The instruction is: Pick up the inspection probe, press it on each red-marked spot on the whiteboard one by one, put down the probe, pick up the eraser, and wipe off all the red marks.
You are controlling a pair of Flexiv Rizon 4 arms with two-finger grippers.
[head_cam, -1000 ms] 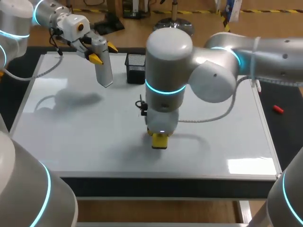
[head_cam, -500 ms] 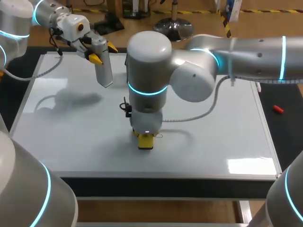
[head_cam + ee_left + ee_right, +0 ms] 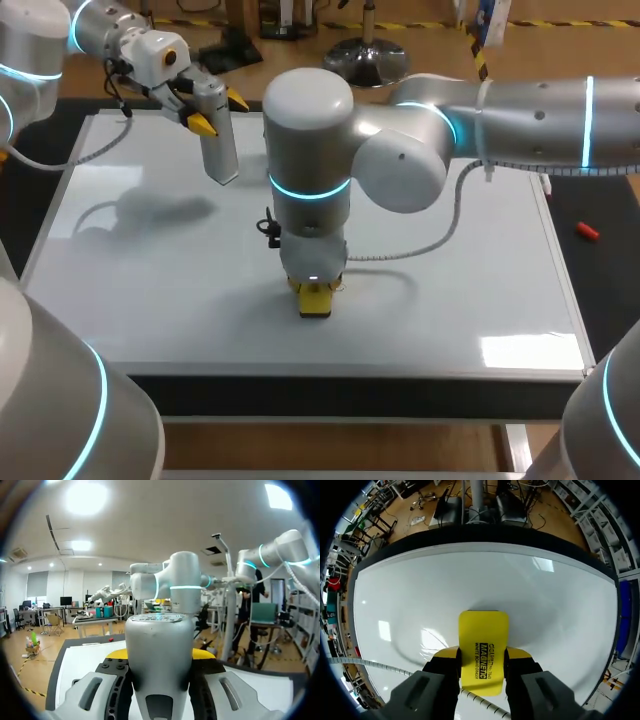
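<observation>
The silver inspection probe [image 3: 219, 145] hangs tip-down over the whiteboard's [image 3: 150, 290] far left part, with my left gripper [image 3: 220, 110] shut on it. In the left wrist view the probe [image 3: 159, 680] fills the gap between the yellow fingertips [image 3: 202, 653]. My right gripper [image 3: 315, 292] is shut on the yellow eraser [image 3: 315, 303], which rests flat on the board near the front middle. The right wrist view shows the eraser [image 3: 483, 645] clamped between the fingers [image 3: 517, 655] against the white surface [image 3: 410, 595]. I see no red marks on the board.
My right arm's big elbow [image 3: 310, 150] stands over the board's middle and hides what is behind it. A small red object [image 3: 587, 231] lies on the dark table to the right of the board. The board's left and right parts are bare.
My right arm slid the eraser to the left across the board, then back a little to the right. The left arm and probe have kept still.
</observation>
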